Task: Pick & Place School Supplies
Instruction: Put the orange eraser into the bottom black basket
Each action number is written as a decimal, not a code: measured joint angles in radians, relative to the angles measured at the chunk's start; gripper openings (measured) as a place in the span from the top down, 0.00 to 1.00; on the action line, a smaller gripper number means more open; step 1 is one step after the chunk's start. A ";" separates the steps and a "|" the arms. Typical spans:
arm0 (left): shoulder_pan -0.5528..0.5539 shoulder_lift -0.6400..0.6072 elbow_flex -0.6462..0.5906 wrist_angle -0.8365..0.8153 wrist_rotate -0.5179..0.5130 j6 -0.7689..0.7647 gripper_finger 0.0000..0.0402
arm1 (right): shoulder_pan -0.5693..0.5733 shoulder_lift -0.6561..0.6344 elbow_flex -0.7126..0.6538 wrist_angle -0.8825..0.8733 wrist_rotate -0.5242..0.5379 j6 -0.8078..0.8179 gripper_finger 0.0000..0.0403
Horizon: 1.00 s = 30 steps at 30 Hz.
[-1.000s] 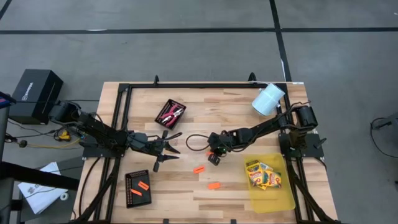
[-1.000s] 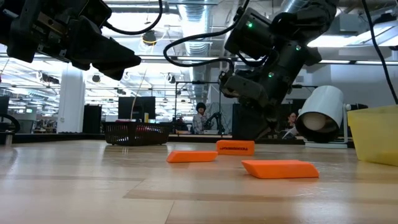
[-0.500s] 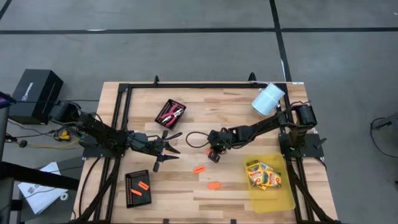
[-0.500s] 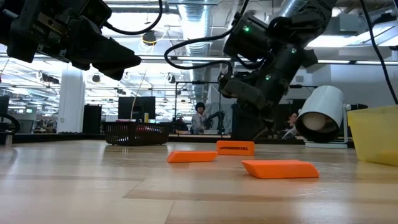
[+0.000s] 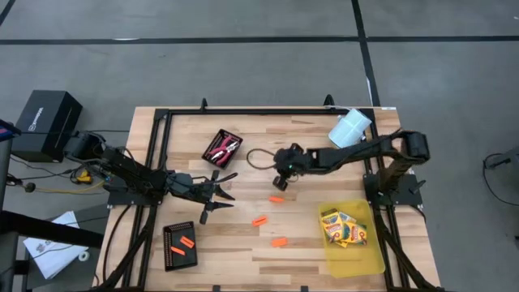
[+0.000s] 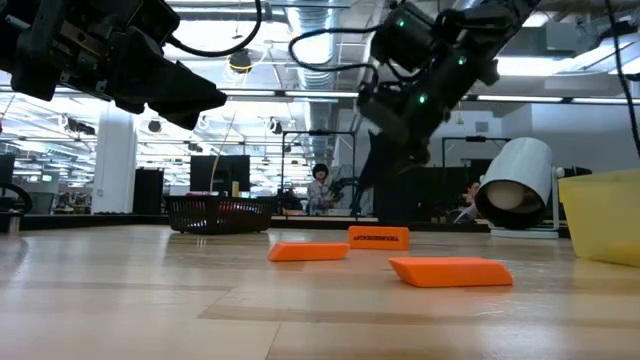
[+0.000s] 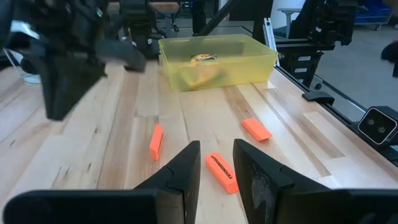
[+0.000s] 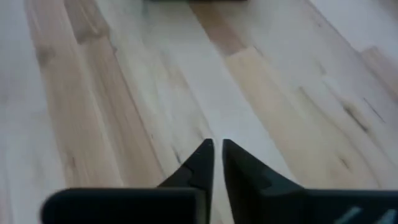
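Note:
Three orange stubby pieces are on the wooden table: one (image 5: 276, 199) on its narrow edge just nearer than my right gripper, one (image 5: 259, 220) and one (image 5: 279, 241) closer to the near edge. My right gripper (image 5: 279, 180) hangs above the table's middle, pointing slantwise down, with only a narrow gap between its fingertips (image 8: 217, 149) and bare wood beyond them. My left gripper (image 5: 225, 193) hovers left of the middle, open and empty (image 7: 216, 155), pointing toward the orange pieces. Yellow crayon boxes (image 5: 344, 229) lie in the yellow bin (image 5: 363, 258).
A black mesh tray (image 5: 221, 147) with red-handled tools stands at the far left. Another mesh tray (image 5: 180, 246) with orange pieces is at the near left. A white lamp stands at the far right corner. A black frame rims the table.
My right gripper has risen and swung toward the table's far edge, away from the orange piece it stood over. That piece stays on its narrow edge on the table where it was and now shows uncovered in the high view. The left arm has kept still.

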 joint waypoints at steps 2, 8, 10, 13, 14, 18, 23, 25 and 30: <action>0.000 0.000 0.000 -0.006 0.000 0.000 0.78 | -0.012 -0.046 -0.001 -0.024 -0.039 -0.002 0.88; 0.005 0.000 0.000 -0.028 -0.006 0.002 0.78 | 0.072 -0.110 0.000 -0.101 -0.090 0.080 0.71; 0.027 0.000 0.000 -0.065 -0.010 -0.006 0.78 | 0.117 -0.110 -0.001 -0.098 -0.087 0.102 0.67; 0.088 0.002 0.000 -0.133 -0.024 -0.008 0.78 | 0.176 -0.113 0.000 -0.060 -0.034 0.116 0.63; 0.109 0.006 0.000 -0.138 -0.024 -0.006 0.78 | 0.192 -0.114 0.000 -0.050 -0.020 0.116 0.63; 0.181 0.010 0.029 -0.168 0.057 0.009 0.78 | 0.236 -0.145 0.001 -0.024 0.016 0.115 0.61; 0.219 0.055 0.132 -0.257 0.114 0.054 0.74 | 0.268 -0.222 0.002 -0.011 0.103 0.084 0.60; 0.222 0.108 0.184 -0.267 0.133 0.056 0.71 | 0.280 -0.263 0.002 -0.012 0.118 0.081 0.61; 0.239 0.312 0.302 -0.287 0.133 0.079 0.64 | 0.335 -0.351 0.003 -0.006 0.191 0.038 0.62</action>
